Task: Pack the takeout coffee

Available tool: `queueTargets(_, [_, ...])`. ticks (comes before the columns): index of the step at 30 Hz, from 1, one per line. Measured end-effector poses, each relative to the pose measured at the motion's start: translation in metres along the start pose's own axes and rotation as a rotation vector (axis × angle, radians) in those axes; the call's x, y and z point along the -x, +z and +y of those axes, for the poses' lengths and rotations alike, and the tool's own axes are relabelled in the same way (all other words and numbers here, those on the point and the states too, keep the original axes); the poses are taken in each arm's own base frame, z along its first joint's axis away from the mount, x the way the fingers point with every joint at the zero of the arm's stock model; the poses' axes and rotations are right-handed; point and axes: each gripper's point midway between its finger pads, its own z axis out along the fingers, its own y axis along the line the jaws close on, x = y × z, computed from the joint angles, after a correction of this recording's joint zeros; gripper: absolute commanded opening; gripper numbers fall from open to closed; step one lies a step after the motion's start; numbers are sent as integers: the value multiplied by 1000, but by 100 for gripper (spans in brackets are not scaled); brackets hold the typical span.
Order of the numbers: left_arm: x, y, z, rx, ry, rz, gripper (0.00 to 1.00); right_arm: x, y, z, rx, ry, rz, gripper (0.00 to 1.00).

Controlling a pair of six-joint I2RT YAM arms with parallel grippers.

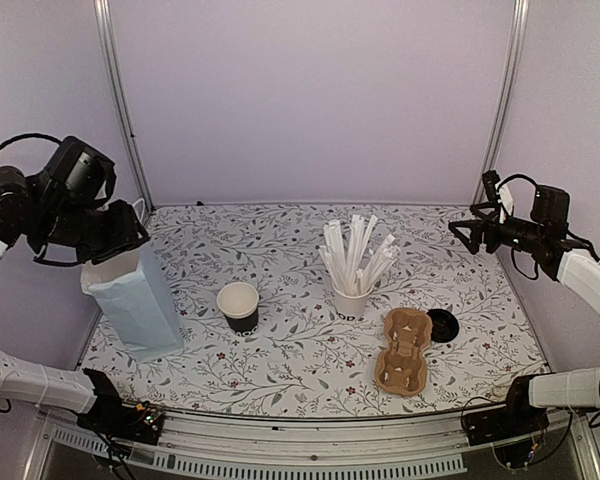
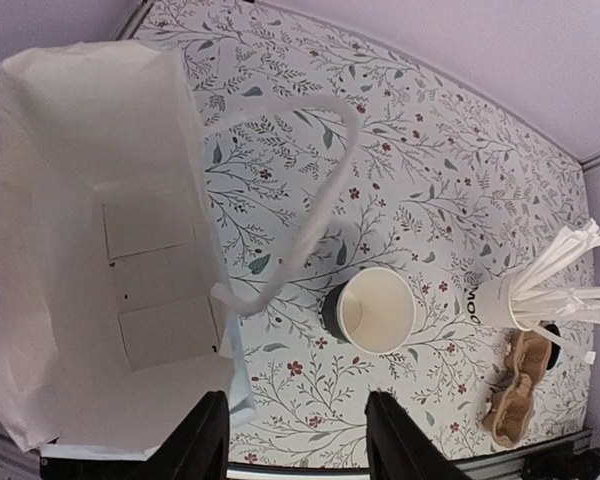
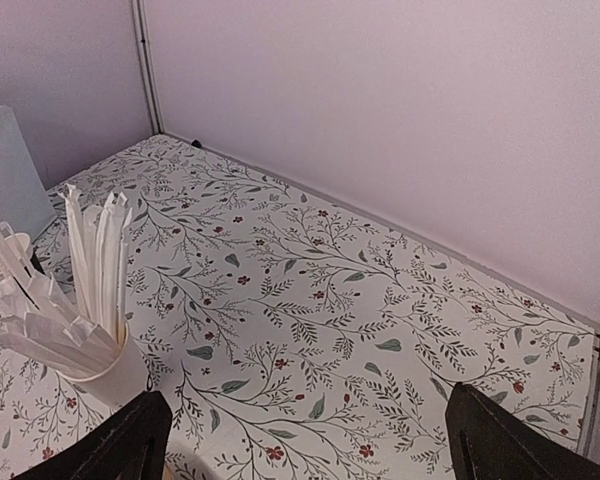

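Your coffee cup (image 1: 239, 306) stands upright on the table (image 1: 280, 235), uncovered, its white inside showing. Nothing grips it, so by the look of it the packing hasn't begun. Just to its left is the paper bag (image 1: 130, 300), mouth open, and the left wrist view shows it bare inside. Your left gripper (image 2: 295, 440) hangs over that bag, fingers apart, holding nothing. Further right you've got the cup of wrapped sticks (image 1: 352, 270), then the cardboard carrier (image 1: 403, 350) with no cup in it. Just beside that is a black disc (image 1: 442, 325), probably the lid. Your right gripper (image 3: 305, 430) is raised off to the side, fingers wide apart. Lid, carrier, bag: all left to do.
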Motion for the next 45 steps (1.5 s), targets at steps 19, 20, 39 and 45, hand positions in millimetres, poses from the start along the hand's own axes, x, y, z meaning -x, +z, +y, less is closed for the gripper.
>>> queueTargets(19, [6, 41, 45, 171, -39, -10, 33, -4, 2, 9, 60, 11, 5, 99])
queueTargets(20, [7, 43, 46, 175, -34, -10, 31, -4, 2, 10, 62, 12, 5, 99])
queueTargets(39, [66, 102, 42, 243, 213, -86, 0, -11, 5, 10, 76, 16, 24, 99])
queueTargets(45, [114, 138, 5, 221, 453, -174, 0, -14, 7, 7, 66, 12, 33, 99])
